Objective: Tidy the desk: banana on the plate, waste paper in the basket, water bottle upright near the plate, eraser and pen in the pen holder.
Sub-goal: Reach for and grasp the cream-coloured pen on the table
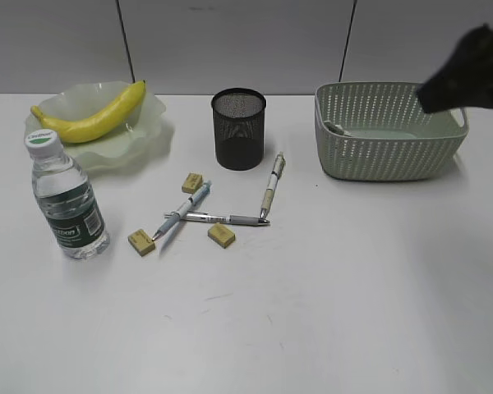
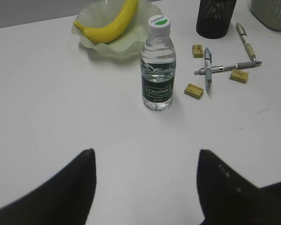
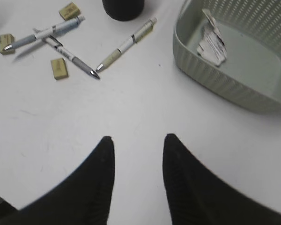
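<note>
1. Right wrist view looks into the basket, showing the waste paper lying in its near-left corner; in the ext. view only a sliver of it peeks over the basket wall. The left wrist view alone gives the water bottle label head-on.
2. Left gripper: jaws spread wide, empty, hovering over bare desk w/ the bottle upright ahead, just beside the plate. Right gripper: jaws partly apart, nothing between them, above the desk near the basket (in the ext. view only a dark blur of that arm at upper right, hiding part of the basket's far rim).
3. Banana lies in the plate, far left. Pen holder stands at centre back.
4. Count, on the desk in front of the holder: 3 pens — blue-grey, silver, cream — the first two crossing, tips of silver and cream touching; 3 tan erasers scattered round them. One bottle, one banana, one paper scrap.
</note>
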### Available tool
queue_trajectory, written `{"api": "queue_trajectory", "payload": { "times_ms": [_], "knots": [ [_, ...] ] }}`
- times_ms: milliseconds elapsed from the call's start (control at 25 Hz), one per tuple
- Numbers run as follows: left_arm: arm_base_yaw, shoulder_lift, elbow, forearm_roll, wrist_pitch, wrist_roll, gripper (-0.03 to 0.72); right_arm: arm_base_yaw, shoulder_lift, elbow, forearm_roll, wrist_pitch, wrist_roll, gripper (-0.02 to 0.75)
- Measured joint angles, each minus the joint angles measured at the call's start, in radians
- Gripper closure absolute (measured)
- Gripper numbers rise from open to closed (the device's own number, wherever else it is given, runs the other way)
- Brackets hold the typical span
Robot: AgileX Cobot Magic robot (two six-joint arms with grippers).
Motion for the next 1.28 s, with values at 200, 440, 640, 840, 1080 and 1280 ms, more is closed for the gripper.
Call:
{"api": "queue_trajectory", "payload": {
  "times_ms": [200, 440, 640, 840, 1080, 1280],
  "knots": [
    [0.0, 0.0, 0.0, 0.0, -0.001, 0.0, 0.185, 0.08, 0.308, -0.267, 0.006, 0.031, 0.088, 0.466],
    [0.0, 0.0, 0.0, 0.0, -0.001, 0.0, 0.185, 0.129, 0.651, -0.616, -0.035, 0.199, 0.328, 0.47],
    [0.0, 0.0, 0.0, 0.0, -0.002, 0.0, 0.185, 0.141, 0.878, -0.867, -0.112, 0.327, 0.48, 0.47],
    [0.0, 0.0, 0.0, 0.0, -0.002, 0.0, 0.186, 0.141, 1.053, -1.044, -0.105, 0.413, 0.527, 0.428],
    [0.0, 0.0, 0.0, 0.0, -0.002, 0.0, 0.187, 0.141, 1.181, -1.077, -0.073, 0.415, 0.577, 0.332],
    [0.0, 0.0, 0.0, 0.0, -0.002, 0.0, 0.188, 0.141, 1.242, -1.077, -0.071, 0.417, 0.609, 0.323]
  ]
}}
